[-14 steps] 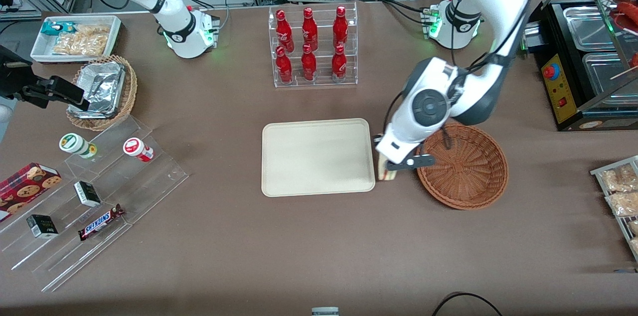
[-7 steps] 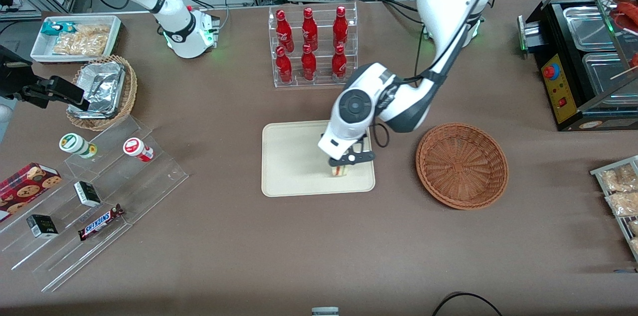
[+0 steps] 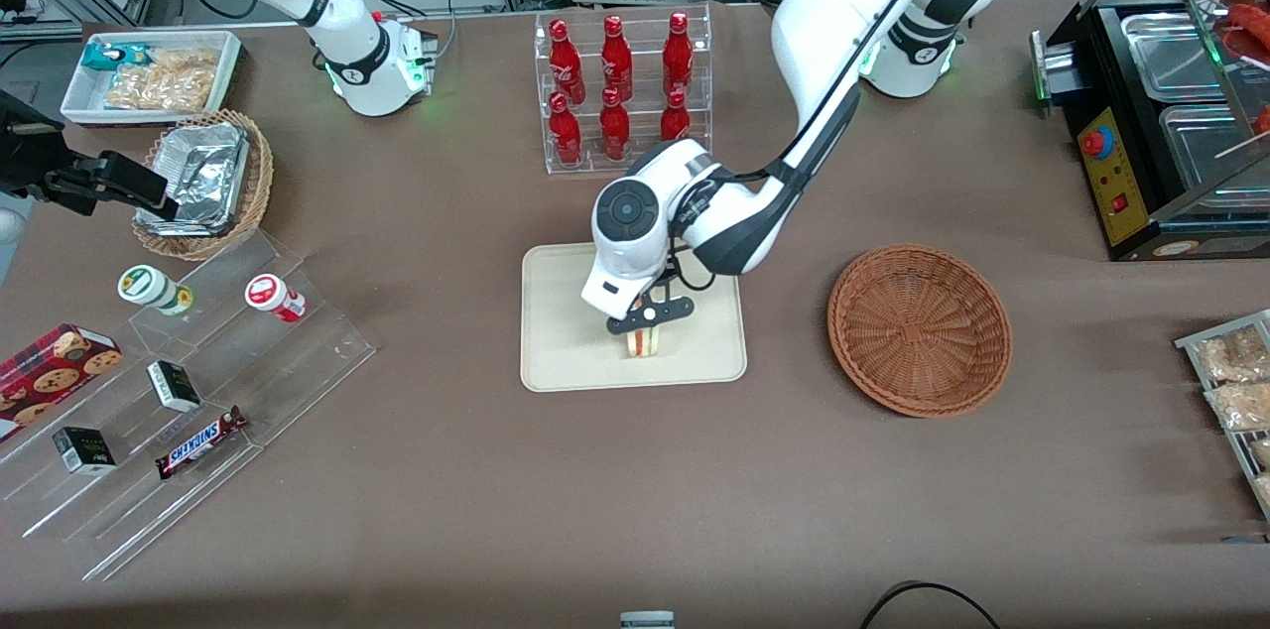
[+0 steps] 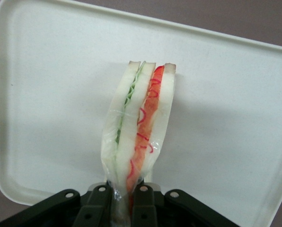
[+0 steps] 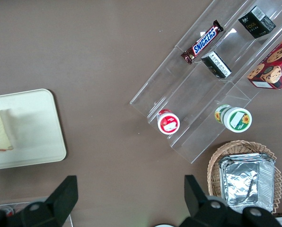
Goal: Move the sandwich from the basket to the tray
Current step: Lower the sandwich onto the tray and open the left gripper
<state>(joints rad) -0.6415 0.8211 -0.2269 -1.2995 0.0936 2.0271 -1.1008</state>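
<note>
One black two-finger end effector [image 3: 647, 324] hangs over the flat cream-beige rectangular plastic tray [image 3: 566, 351], its fingers [image 4: 99, 206] pinched narrow on the single triangular white-bread sandwich [image 4: 138, 127] with red and green filling. One round reddish-brown wicker basket [image 3: 921, 327] sits on the brown bench [image 3: 635, 500], toward the working arm's end. Six red bottles [image 3: 615, 88] fill a clear rack.

Pale white bread on the sandwich [image 4: 140, 127], striped with a red and a green filling layer along the cut edge. Plain cream-beige tray [image 3: 566, 312]. Reddish-brown woven wicker basket [image 3: 920, 328]. Black gripper [image 3: 650, 315] on a white arm. Red bottles [image 3: 615, 85]. Brown table [image 3: 635, 490].
</note>
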